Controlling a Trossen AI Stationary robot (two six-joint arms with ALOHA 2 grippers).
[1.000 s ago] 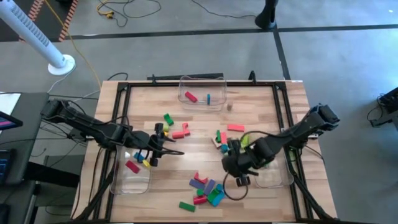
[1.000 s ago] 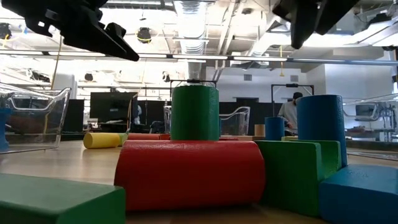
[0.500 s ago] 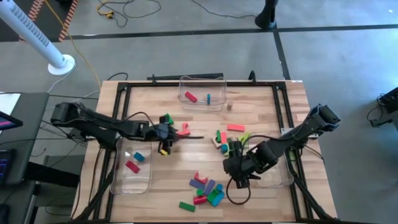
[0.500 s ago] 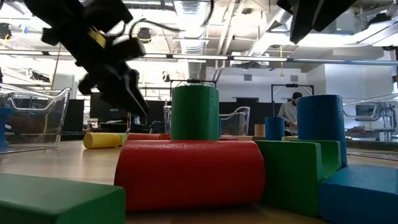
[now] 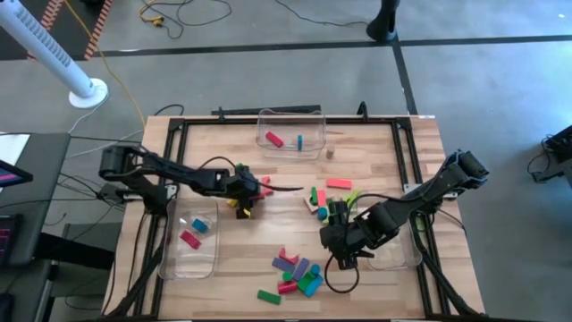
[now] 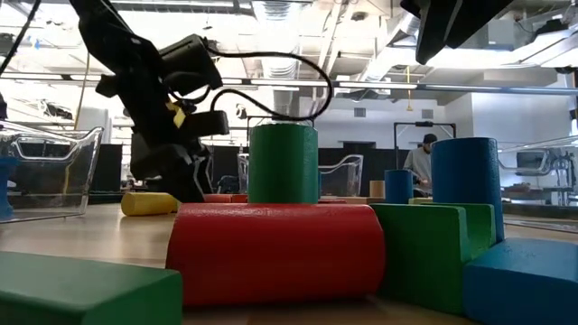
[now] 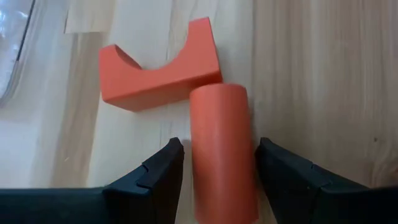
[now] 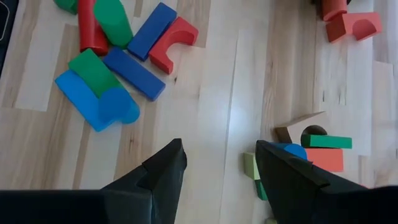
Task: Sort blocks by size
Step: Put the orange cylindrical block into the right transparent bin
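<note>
Red wooden cylinder block (image 7: 222, 149) lying between spread fingers of left hand (image 7: 217, 171), touching red arch block (image 7: 158, 68). Right hand (image 8: 214, 171) open, empty, above table with scattered blocks.

Two dark jointed arms, black looping cables, yellow tag on left wrist — angular matte-black jaws

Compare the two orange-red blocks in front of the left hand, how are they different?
The cylinder is round and smooth, while the arch block has flat faces with a curved notch cut into one side. The cylinder lies between the open fingers of the left hand; the arch block lies beyond them, touching the cylinder's far end. Both share the same orange-red colour and lie on the wooden table.
</note>
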